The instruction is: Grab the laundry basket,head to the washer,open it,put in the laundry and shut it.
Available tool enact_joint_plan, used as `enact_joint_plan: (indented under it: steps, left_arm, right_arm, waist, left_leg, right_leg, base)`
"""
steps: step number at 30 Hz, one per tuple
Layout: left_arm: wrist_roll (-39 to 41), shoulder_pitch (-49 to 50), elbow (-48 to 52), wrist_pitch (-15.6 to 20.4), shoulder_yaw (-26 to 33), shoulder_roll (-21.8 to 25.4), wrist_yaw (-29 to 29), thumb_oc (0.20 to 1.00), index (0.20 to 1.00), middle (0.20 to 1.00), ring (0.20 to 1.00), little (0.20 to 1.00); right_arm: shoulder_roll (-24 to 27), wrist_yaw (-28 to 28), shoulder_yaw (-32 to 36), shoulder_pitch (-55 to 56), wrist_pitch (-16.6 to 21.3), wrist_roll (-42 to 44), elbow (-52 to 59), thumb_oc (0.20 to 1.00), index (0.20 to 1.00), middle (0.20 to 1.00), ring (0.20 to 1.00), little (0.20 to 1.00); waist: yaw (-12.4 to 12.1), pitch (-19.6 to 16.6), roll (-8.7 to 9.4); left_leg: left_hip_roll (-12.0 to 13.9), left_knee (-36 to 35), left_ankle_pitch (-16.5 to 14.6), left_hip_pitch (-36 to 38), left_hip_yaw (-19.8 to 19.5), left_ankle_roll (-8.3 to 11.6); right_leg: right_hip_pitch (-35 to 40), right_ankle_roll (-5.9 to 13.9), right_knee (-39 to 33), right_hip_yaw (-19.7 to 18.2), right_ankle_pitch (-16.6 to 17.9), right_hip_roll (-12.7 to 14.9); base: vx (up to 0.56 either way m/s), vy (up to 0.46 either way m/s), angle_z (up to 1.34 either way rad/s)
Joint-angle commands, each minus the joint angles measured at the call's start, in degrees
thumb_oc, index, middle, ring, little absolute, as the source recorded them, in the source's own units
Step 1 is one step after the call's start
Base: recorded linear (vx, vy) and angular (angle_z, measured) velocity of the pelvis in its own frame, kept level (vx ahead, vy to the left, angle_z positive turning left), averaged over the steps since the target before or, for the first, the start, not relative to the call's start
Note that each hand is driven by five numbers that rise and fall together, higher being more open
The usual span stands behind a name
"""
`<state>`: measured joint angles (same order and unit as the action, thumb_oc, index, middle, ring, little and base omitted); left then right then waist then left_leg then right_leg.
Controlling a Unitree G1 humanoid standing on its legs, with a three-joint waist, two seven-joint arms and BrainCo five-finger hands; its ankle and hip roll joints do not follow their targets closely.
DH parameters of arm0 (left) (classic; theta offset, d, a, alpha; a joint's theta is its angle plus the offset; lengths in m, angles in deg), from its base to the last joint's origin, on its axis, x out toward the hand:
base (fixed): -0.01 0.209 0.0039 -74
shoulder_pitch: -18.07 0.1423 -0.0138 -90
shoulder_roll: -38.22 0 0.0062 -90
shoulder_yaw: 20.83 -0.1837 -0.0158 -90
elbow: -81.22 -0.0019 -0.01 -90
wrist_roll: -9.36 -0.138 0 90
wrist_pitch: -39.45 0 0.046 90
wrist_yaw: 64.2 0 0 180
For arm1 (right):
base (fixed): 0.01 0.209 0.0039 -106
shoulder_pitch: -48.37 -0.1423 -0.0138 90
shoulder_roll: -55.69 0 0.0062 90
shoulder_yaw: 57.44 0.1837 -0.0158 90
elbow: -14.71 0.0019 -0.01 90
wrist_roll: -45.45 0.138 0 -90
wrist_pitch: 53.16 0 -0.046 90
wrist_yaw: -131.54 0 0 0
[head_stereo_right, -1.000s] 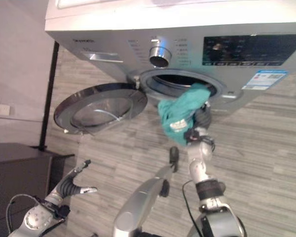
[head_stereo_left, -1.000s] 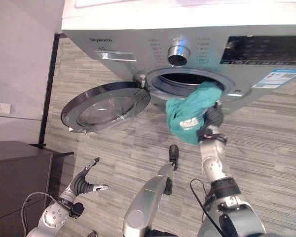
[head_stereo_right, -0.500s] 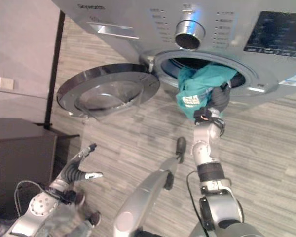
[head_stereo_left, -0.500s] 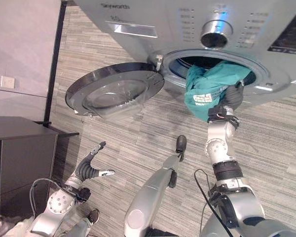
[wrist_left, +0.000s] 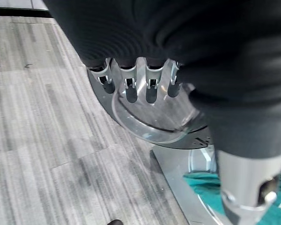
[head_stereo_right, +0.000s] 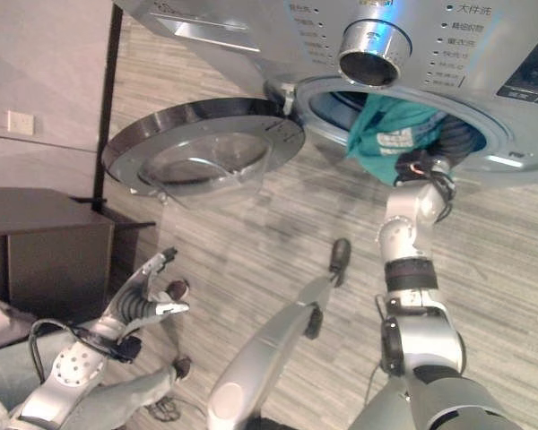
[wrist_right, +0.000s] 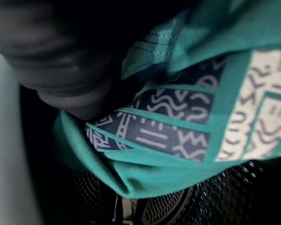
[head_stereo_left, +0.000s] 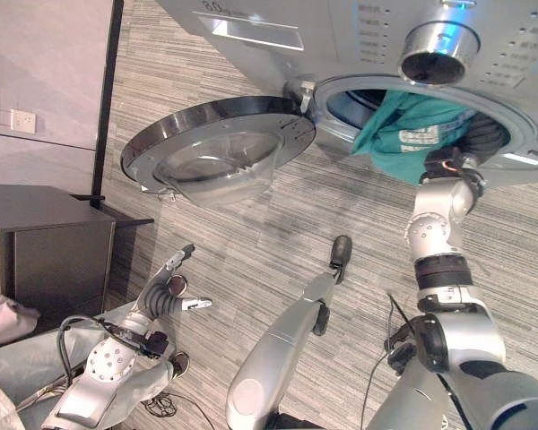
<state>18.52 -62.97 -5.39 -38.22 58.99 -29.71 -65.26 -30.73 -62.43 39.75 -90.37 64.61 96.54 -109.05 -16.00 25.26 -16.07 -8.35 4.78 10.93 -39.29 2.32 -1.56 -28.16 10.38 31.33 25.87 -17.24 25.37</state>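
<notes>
A: Where is the laundry?

B: A teal garment (head_stereo_left: 403, 134) lies half inside the washer's drum opening (head_stereo_left: 341, 94), draped over its lower rim. The right robot hand (head_stereo_left: 478, 139) reaches in beside it; its fingers are hidden.

A: And the door?

B: The door (head_stereo_left: 217, 154) hangs open. The left robot hand (head_stereo_left: 169, 291) hovers low, fingers relaxed, holding nothing.

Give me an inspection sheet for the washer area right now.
Surface: grey striped plank floor.
Job's things: washer door swung open; teal garment in the drum mouth, part hanging over the rim.
Clutter: pale cloth at the lower left.
Hands: right hand in the drum opening behind the garment, fingers hidden; left hand low, fingers straight, empty.
Cables: dark cables on the floor and along the robot's arms.
Surroundings: dark cabinet; wall socket.
</notes>
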Motion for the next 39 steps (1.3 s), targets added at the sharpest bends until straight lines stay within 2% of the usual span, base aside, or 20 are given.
enact_joint_plan:
  steps: [1, 3, 4, 5, 6, 7, 8, 10, 13, 14, 15, 17, 20, 24, 25, 26, 27, 35, 36, 39]
  left_arm:
    - [2.51, -1.63, 2.29, 1.76, -0.52, 1.15, -1.41, 1.000, 1.000, 1.000, 1.000, 1.000]
    - [2.78, -2.21, 2.33, 2.00, 0.30, 1.53, -1.47, 1.000, 1.000, 1.000, 1.000, 1.000]
    - [4.21, -2.76, 2.33, 2.41, 0.51, 0.63, -1.63, 1.000, 1.000, 1.000, 1.000, 1.000]
    - [4.77, -3.02, 2.33, 2.70, 0.32, 0.12, -1.51, 1.000, 1.000, 1.000, 1.000, 1.000]
    - [4.85, -3.16, 2.23, 2.78, 0.41, -0.08, -1.45, 1.000, 1.000, 1.000, 1.000, 1.000]
    - [5.43, -4.02, 2.31, 3.46, 0.07, -0.96, -1.07, 1.000, 1.000, 1.000, 1.000, 1.000]
    - [5.45, -4.34, 2.18, 3.52, 0.03, -1.21, -1.05, 1.000, 1.000, 1.000, 1.000, 1.000]
    - [5.77, -6.51, 1.90, 3.82, -0.82, -1.74, -0.70, 1.000, 1.000, 1.000, 1.000, 1.000]
    - [5.58, -9.11, 1.43, 4.24, -2.36, -2.37, -0.45, 1.000, 1.000, 1.000, 1.000, 1.000]
    - [5.57, -9.20, 1.37, 4.26, -2.43, -2.41, -0.47, 1.000, 1.000, 1.000, 1.000, 1.000]
    - [6.00, -10.13, 1.07, 4.26, -3.05, -2.24, -0.25, 1.000, 1.000, 1.000, 1.000, 1.000]
    - [6.01, -10.62, 0.88, 4.29, -3.29, -2.29, -0.21, 1.000, 1.000, 1.000, 1.000, 1.000]
    - [6.20, -10.03, 0.99, 4.18, -3.06, -1.05, -0.33, 1.000, 1.000, 1.000, 1.000, 1.000]
    - [6.97, -10.61, 1.60, 3.62, -3.78, -0.23, -0.70, 1.000, 1.000, 1.000, 1.000, 1.000]
    - [7.20, -10.78, 1.73, 3.52, -3.96, -0.14, -0.73, 1.000, 1.000, 1.000, 1.000, 1.000]
    - [7.45, -11.09, 2.19, 3.33, -4.22, -0.31, -0.68, 1.000, 1.000, 1.000, 1.000, 1.000]
    - [7.89, -11.67, 2.27, 3.35, -4.64, 0.05, -0.72, 1.000, 1.000, 1.000, 1.000, 1.000]
    - [8.24, -12.42, 2.53, 3.60, -3.77, 0.77, -2.65, 1.000, 1.000, 1.000, 1.000, 1.000]
    - [8.48, -11.96, 2.93, 3.36, -3.35, 1.09, -2.59, 1.000, 1.000, 1.000, 1.000, 1.000]
    - [8.61, -11.54, 3.19, 3.30, -3.05, 1.85, -2.52, 1.000, 1.000, 1.000, 1.000, 1.000]
  right_arm:
    - [5.31, 0.54, 0.31, -3.47, 3.63, 0.89, 2.27, 0.200, 0.200, 0.200, 0.200, 0.200]
    - [6.67, 1.03, 0.44, -4.99, 3.54, 2.01, -0.31, 0.200, 0.200, 0.200, 0.200, 0.200]
    - [7.81, 2.17, -0.44, -6.93, 3.51, 3.95, -1.51, 0.200, 0.200, 0.200, 0.200, 0.200]
    - [8.30, 2.41, -0.70, -7.82, 3.38, 4.80, -2.00, 0.200, 0.200, 0.200, 0.200, 0.200]
    - [8.53, 2.68, -0.96, -8.22, 3.40, 5.15, -2.37, 0.200, 0.200, 0.200, 0.200, 0.200]
    - [10.67, 2.98, -1.09, -11.48, 3.10, 6.71, -4.40, 0.200, 0.200, 0.200, 0.200, 0.200]
    - [11.10, 3.36, -1.35, -12.07, 3.13, 7.13, -4.99, 0.200, 0.200, 0.200, 0.200, 0.200]
    - [13.83, 3.49, -1.85, -15.08, 2.68, 8.74, -6.79, 0.200, 0.200, 0.200, 0.200, 0.200]
    - [18.92, 3.07, -1.67, -17.51, 1.68, 9.50, -9.75, 0.200, 0.200, 0.200, 0.200, 0.200]
    - [19.00, 3.12, -1.69, -17.54, 1.67, 9.55, -9.82, 0.200, 0.200, 0.200, 0.200, 0.200]
    - [21.84, 2.72, -1.55, -18.96, 1.34, 10.14, -11.14, 0.200, 0.200, 0.200, 0.200, 0.200]
    - [23.38, 2.52, -2.28, -20.35, 1.00, 10.32, -13.08, 0.200, 0.200, 0.200, 0.200, 0.200]
    - [28.98, 1.87, -6.56, -27.40, -1.58, 10.95, -19.94, 0.200, 0.200, 0.200, 0.200, 0.200]
    - [34.90, 3.32, -15.87, -37.74, -5.81, 12.34, -28.18, 0.200, 0.200, 0.200, 0.200, 0.200]
    - [35.27, 3.28, -17.06, -38.77, -6.11, 12.53, -28.41, 0.200, 0.200, 0.200, 0.200, 0.200]
    - [35.80, 3.48, -18.61, -40.39, -6.33, 12.87, -29.09, 0.200, 0.200, 0.200, 0.200, 0.200]
    - [35.75, 3.30, -20.54, -42.03, -6.36, 13.16, -29.40, 0.200, 0.200, 0.200, 0.200, 0.200]
    - [34.86, 2.06, -26.29, -48.74, -8.83, 12.95, -35.41, 0.200, 0.200, 0.200, 0.200, 0.200]
    - [35.62, 1.79, -28.98, -50.87, -8.84, 12.38, -34.87, 0.200, 0.200, 0.200, 0.200, 0.200]
    - [36.10, 1.58, -31.38, -53.48, -8.69, 12.13, -34.63, 0.200, 0.200, 0.200, 0.200, 0.200]
  waist:
    - [1.58, 2.89, -5.72]
    - [1.58, 2.78, -6.07]
    - [1.32, 2.97, -6.01]
    - [1.79, 3.15, -5.97]
    - [1.43, 3.21, -5.96]
    - [1.86, 3.85, -6.87]
    - [1.30, 3.80, -7.06]
    - [1.77, 3.74, -7.88]
    - [2.29, 4.49, -8.32]
    - [2.38, 4.52, -8.51]
    - [2.90, 4.51, -8.31]
    - [3.26, 4.06, -8.53]
    - [1.79, 1.50, -7.25]
    - [0.94, 0.55, -5.28]
    - [0.95, 0.28, -4.59]
    - [1.33, 0.98, -4.39]
    - [1.55, 0.80, -3.24]
    - [1.49, 1.29, -0.97]
    - [1.43, 1.06, 0.44]
    - [1.37, 0.82, 1.20]
  left_leg:
    - [-2.18, 8.16, -13.10, -0.47, -2.54, -1.88]
    - [-3.47, 10.08, -13.92, -2.28, -2.39, -2.23]
    - [-3.48, 10.78, -14.12, -2.90, -2.57, -1.79]
    - [-3.98, 11.16, -14.48, -2.53, -3.01, -1.51]
    - [-3.70, 11.14, -14.50, -2.69, -2.64, -1.49]
    - [-4.02, 10.96, -14.49, -2.50, -2.80, -1.69]
    - [-3.65, 10.65, -14.23, -2.73, -2.50, -1.78]
    - [-4.28, 9.98, -14.64, -1.42, -4.09, -1.56]
    - [-5.63, 12.03, -15.48, -0.18, -6.20, -0.60]
    - [-5.64, 12.03, -15.46, -0.08, -6.38, -0.61]
    - [-5.97, 12.97, -15.53, -0.13, -6.73, 0.03]
    - [-5.92, 12.61, -15.20, -0.44, -7.21, 0.26]
    - [-4.03, 9.76, -14.93, -0.68, -8.15, 1.04]
    - [-2.06, 7.69, -13.22, -2.06, -8.71, 2.18]
    - [-1.55, 7.33, -13.75, -1.62, -9.06, 2.42]
    - [-1.08, 7.10, -12.84, -2.11, -8.90, 2.73]
    - [-0.14, 6.35, -13.47, -1.37, -9.53, 3.13]
    - [1.91, 2.97, -11.88, -0.48, -10.97, 4.33]
    - [2.55, 2.12, -11.77, 0.10, -11.30, 4.55]
    - [3.01, 1.13, -11.44, 0.83, -11.78, 4.83]
  right_leg:
    - [-6.72, -2.01, 8.61, -11.49, 7.88, 1.61]
    - [-10.37, -2.79, 12.70, -16.93, 6.66, -0.66]
    - [-14.86, -3.57, 10.17, -22.89, 5.40, -4.97]
    - [-16.80, -3.29, 6.75, -25.44, 5.87, -6.59]
    - [-16.96, -3.27, 6.31, -25.84, 6.18, -6.95]
    - [-21.76, -2.07, -1.70, -29.52, 12.00, -8.35]
    - [-21.77, -1.95, -2.76, -29.70, 12.90, -8.78]
    - [-24.08, -0.74, -11.28, -33.14, 17.24, -9.74]
    - [-21.61, -0.26, -17.41, -32.80, 20.68, -7.74]
    - [-21.34, -0.25, -17.62, -32.57, 20.74, -7.68]
    - [-20.30, -0.12, -17.03, -31.95, 21.98, -6.81]
    - [-20.24, -0.18, -16.77, -30.91, 21.95, -6.64]
    - [-21.08, -0.50, -16.23, -28.40, 19.77, -6.84]
    - [-22.88, -1.73, -15.15, -26.37, 19.13, -7.43]
    - [-22.32, -1.68, -15.19, -26.65, 17.78, -7.89]
    - [-22.77, -2.39, -14.86, -25.86, 18.33, -8.07]
    - [-21.98, -2.58, -14.49, -25.79, 16.14, -9.01]
    - [-22.07, -4.29, -12.68, -24.03, 13.49, -11.05]
    - [-21.42, -4.59, -12.62, -23.04, 12.91, -11.60]
    - [-20.63, -4.68, -13.09, -22.32, 12.73, -11.95]
  base:
    - [0.06, 0.083, 0.49]
    - [0.04, 0.034, 0.69]
    - [0.05, -0.022, 0.44]
    - [0.04, -0.040, 0.17]
    - [0.01, -0.014, -0.07]
    - [-0.01, 0.006, 0.04]
    - [0.02, -0.057, 0.01]
    - [0.08, -0.122, -0.13]
    - [0.09, -0.215, -0.60]
    - [0.06, -0.217, -0.45]
    - [0.02, -0.165, 0.29]
    - [0.03, -0.135, 1.15]
    - [0.08, -0.116, 1.01]
    - [0.06, -0.115, 0.40]
    - [0.04, -0.129, 0.30]
    - [0.12, -0.171, 0.13]
    - [0.05, -0.132, 0.31]
    - [0.04, -0.107, 0.12]
    - [0.03, -0.095, 0.19]
    - [0.03, -0.076, 0.07]
